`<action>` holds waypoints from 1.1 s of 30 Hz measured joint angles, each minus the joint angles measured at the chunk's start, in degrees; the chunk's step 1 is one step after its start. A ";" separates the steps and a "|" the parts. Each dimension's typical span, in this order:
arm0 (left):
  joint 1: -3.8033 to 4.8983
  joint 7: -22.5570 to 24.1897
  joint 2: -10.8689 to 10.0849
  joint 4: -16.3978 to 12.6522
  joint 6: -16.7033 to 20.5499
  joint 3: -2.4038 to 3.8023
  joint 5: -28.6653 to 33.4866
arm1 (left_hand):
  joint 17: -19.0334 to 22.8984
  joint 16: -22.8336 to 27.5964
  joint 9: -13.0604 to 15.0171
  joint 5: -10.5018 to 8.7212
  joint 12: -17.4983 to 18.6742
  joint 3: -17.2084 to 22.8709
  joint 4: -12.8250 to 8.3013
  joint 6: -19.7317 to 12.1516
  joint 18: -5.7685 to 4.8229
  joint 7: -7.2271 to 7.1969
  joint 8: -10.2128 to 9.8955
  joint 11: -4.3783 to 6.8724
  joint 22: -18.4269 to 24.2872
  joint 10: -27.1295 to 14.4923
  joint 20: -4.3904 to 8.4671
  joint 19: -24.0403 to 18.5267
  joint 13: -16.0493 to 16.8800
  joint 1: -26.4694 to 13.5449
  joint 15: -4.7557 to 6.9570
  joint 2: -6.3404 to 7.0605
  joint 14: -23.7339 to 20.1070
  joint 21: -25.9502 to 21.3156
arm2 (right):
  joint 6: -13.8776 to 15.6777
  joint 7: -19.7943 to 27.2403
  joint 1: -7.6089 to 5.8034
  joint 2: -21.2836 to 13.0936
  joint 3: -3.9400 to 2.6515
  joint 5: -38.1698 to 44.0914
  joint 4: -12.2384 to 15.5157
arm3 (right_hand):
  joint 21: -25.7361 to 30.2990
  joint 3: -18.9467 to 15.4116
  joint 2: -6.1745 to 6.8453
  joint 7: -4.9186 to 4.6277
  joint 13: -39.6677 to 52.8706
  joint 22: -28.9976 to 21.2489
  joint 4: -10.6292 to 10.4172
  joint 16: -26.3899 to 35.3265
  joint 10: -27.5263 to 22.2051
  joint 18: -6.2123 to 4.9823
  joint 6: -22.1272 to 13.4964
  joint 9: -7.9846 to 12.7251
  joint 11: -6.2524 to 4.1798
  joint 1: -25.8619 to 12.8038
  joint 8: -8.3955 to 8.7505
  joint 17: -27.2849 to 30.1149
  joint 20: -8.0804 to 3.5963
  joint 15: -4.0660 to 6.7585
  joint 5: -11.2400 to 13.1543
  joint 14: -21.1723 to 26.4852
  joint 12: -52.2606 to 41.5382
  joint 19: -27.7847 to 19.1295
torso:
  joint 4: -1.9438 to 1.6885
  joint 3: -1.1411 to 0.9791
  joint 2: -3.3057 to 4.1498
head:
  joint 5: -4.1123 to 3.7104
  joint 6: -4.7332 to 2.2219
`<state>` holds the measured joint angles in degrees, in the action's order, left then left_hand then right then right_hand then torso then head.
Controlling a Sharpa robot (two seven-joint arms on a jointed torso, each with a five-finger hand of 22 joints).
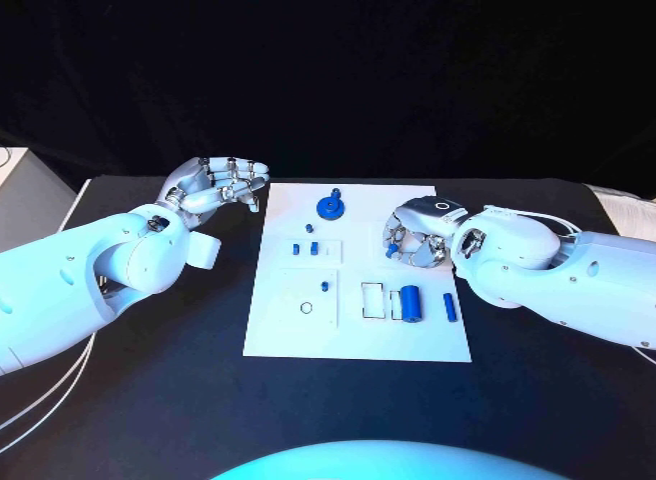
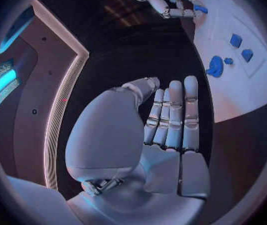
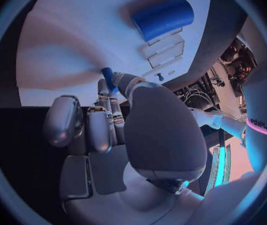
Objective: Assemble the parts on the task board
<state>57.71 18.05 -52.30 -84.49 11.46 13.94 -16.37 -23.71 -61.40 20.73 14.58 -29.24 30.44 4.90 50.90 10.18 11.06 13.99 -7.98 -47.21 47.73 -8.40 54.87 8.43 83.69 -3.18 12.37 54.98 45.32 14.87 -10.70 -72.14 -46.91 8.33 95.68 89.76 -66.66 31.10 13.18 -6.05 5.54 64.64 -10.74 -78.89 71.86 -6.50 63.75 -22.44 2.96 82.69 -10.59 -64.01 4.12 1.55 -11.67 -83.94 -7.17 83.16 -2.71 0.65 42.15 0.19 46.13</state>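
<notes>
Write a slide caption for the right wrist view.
Right hand pinches a small blue part over the white task board, near a blue cylinder.

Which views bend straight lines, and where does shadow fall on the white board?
Both wrist views are fisheye circles: the task board edge curves in the left wrist view. In the right wrist view the right hand casts a soft shadow on the board beside the blue cylinder. The head view keeps the board's edges straight.

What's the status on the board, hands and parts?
Left hand open, holding nothing, off the task board's far left corner. Right hand over the board, fingers pinching a small blue part. Blue cylinder lying on the board. Nothing in the way.
</notes>
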 measured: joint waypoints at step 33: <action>-0.01 -0.07 0.71 0.86 -0.05 -0.01 0.26 | 0.06 0.00 -0.04 0.00 0.00 -0.16 -0.16 0.00 0.00 0.00 0.00 0.00 0.00 0.00 0.00 0.00 -0.07 0.23 0.00 0.23 0.00 0.00 | 7.03 -0.30 -0.07 0.27 -0.87 -3.96 10.85 | -0.45 2.64 -1.37 0.03 0.66 0.92 3.18 -0.47 0.53 0.80 -0.81 -0.02 0.53 -0.84 -0.95 -0.80 -0.32 0.32 0.47 -0.08 1.55 -0.08 | 0.00 0.02 -0.05 | 0.81 0.10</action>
<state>57.69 17.98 -51.59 -83.63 11.40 13.93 -16.11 -23.64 -61.40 20.68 14.57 -29.24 30.28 4.74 50.90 10.18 11.06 13.99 -7.98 -47.22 47.73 -8.40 54.87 8.36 83.91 -3.18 12.60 54.98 45.32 21.89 -10.99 -72.20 -46.64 7.45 91.73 100.61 -67.11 33.74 11.81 -6.02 6.20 65.56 -7.56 -79.36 72.39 -5.70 62.94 -22.45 3.49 81.85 -11.54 -64.81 3.80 1.87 -11.21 -84.02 -5.62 83.08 -2.71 0.67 42.10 1.00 46.24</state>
